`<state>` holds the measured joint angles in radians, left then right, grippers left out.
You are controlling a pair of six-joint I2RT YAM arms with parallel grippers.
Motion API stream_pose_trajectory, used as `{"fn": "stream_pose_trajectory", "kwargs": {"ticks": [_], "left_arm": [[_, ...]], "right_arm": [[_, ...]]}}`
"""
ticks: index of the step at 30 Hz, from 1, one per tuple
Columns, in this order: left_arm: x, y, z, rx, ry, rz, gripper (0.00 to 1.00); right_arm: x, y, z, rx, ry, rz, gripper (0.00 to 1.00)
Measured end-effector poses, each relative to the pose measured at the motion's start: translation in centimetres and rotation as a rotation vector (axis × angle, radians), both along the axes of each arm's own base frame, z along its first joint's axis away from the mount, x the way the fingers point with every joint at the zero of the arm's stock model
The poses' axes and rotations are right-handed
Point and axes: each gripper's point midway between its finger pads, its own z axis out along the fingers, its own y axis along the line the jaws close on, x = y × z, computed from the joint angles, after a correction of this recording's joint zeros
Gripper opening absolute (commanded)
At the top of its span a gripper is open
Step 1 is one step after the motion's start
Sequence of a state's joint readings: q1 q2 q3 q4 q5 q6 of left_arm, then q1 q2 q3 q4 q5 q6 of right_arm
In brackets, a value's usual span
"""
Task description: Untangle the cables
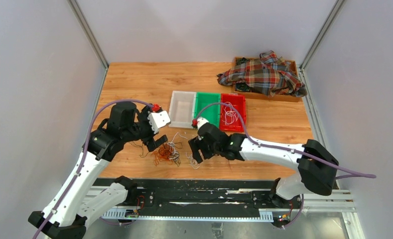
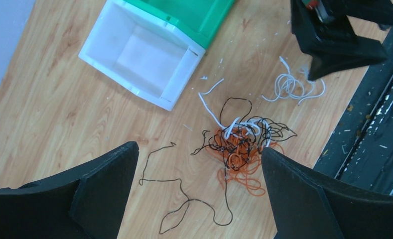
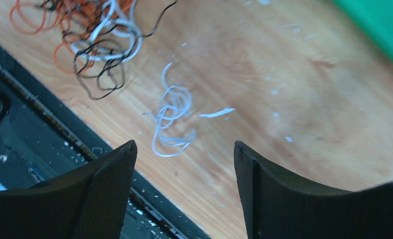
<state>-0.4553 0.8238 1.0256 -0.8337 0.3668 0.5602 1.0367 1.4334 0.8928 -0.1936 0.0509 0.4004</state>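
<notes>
The right tool (image 3: 184, 149) is hanging released, jaws apart with nothing between them, over a small white coil (image 3: 172, 107) lying loose on the wooden surface (image 3: 304, 99); the coil is sitting just ahead of the fingertips, its long axis running along the gap rather than across it, so a straight descent is looking likely to straddle it. The main tangle (image 2: 239, 144) of orange, black and white cables is lying near the coil but apart from it, toward the left arm; the left tool (image 2: 199, 149) is hovering above it, likewise released, and is the nearer one there. A black wire (image 2: 184, 199) is trailing out beside the tangle. The white bin (image 2: 139, 55), green bin (image 2: 194, 15) and red bin (image 1: 232, 112) are standing well back; the black rail (image 3: 30, 124) is running just beside the coil and may be crowding one finger.
</notes>
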Motion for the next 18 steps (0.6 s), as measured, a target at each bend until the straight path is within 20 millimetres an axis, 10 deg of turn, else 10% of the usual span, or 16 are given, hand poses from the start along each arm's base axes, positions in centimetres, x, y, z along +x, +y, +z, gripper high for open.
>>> {"fn": "stream_pose_trajectory", "kwargs": {"ticks": [6,13,18], "left_arm": [[0.3,0.7,-0.7,0.049,-0.017,0.006,0.98],[0.4,1.3,-1.1,0.086,-0.026,0.014,0.98],[0.3,1.5,-1.2,0.098,-0.032,0.015,0.98]], "right_arm": [[-2.8,1.6,-3.4,-0.079,0.065,0.066,0.54],[-2.4,1.7,-6.0,-0.162,0.098,0.028,0.02],[-1.7,1.3,-4.2,-0.14,0.051,-0.003,0.01]]}}
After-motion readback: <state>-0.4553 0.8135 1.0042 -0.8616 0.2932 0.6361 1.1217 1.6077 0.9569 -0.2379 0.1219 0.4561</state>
